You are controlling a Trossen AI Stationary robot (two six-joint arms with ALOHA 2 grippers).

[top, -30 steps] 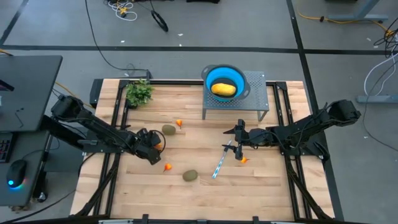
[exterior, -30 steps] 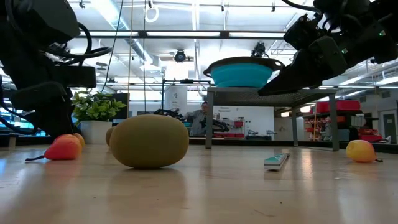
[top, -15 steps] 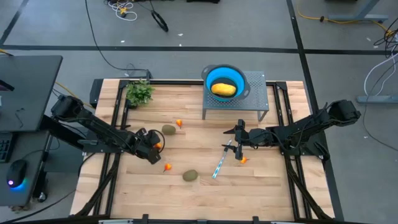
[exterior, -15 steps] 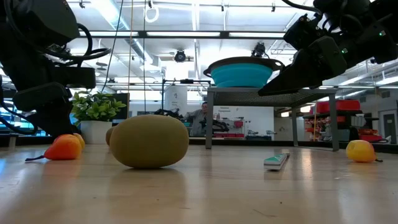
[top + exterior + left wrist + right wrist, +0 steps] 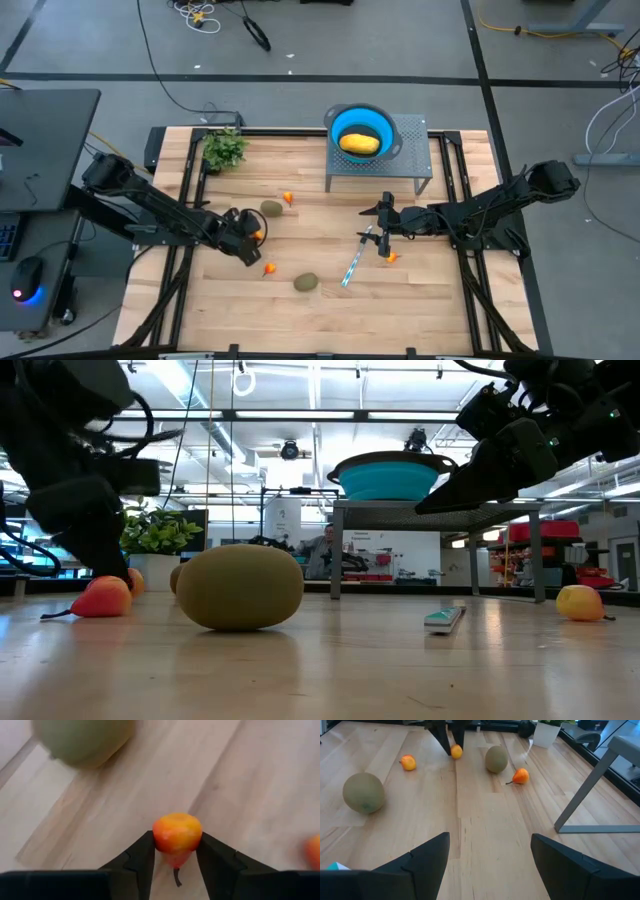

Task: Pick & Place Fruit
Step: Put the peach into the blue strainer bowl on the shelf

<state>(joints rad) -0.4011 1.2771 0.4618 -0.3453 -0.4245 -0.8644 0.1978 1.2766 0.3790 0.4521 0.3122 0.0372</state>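
My left gripper (image 5: 252, 237) is at the table's left middle, shut on a small orange-yellow fruit (image 5: 177, 832). An olive kiwi (image 5: 271, 209) and an orange bit (image 5: 288, 198) lie just beyond it. Another orange bit (image 5: 268, 268) and a second kiwi (image 5: 306, 283) lie nearer the front edge. A yellow-orange oblong fruit (image 5: 359, 143) lies in the blue bowl (image 5: 384, 124) on a grey stand. My right gripper (image 5: 385, 224) hovers open at the centre right, above a small orange fruit (image 5: 391, 256). My left gripper pinches the small orange-yellow fruit by its two opposite sides (image 5: 159, 836) between its two fingers (image 5: 142, 856). The fingers slant down at it from the table's left. The fruit sits low at the tabletop, its dark stem (image 5: 176, 877) toward the gripper.
A slim silver-blue utensil (image 5: 354, 264) lies on the wood between the two grippers. A green leafy plant (image 5: 224, 148) stands at the far left corner. The grey stand's legs (image 5: 424, 186) come down at the far centre. Bare wood runs along the near edge.
My left gripper has moved slightly and drawn its fingers in on the small orange-yellow fruit; in the low view its dark finger now stands closer against the fruit. The fruit has shifted slightly with the gripper.
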